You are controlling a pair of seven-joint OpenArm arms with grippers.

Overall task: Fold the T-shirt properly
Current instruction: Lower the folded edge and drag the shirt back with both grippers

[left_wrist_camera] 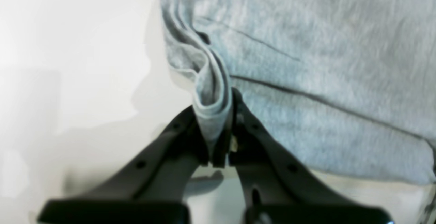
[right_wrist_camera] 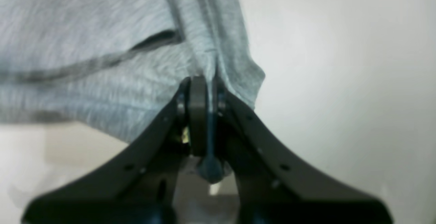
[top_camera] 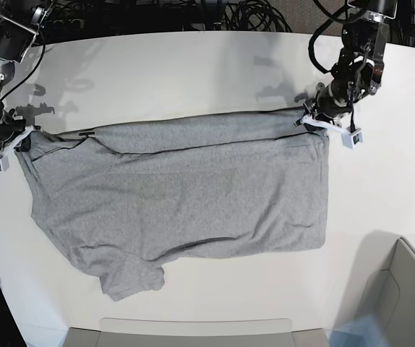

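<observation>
At the left edge of the base view, the right tool (top_camera: 5, 137) is clamped on the outer corner of the T-shirt (top_camera: 186, 195); its wrist camera shows the black fingers (right_wrist_camera: 197, 115) pressed together with a bunched ridge of grey knit pinched between them. The T-shirt lies spread across the white tabletop (top_camera: 193, 65), plain grey side up, its far edge folded over into a narrow band that runs between the two tools. A short sleeve trails off toward the near left, and the near edge lies a little rumpled. At the right of the base view, the left tool (top_camera: 316, 119) is clamped on the other far corner; its wrist camera shows a folded wad of grey fabric squeezed between the closed fingers (left_wrist_camera: 245, 121). A pale bin (top_camera: 403, 289) sits at the near right corner.
</observation>
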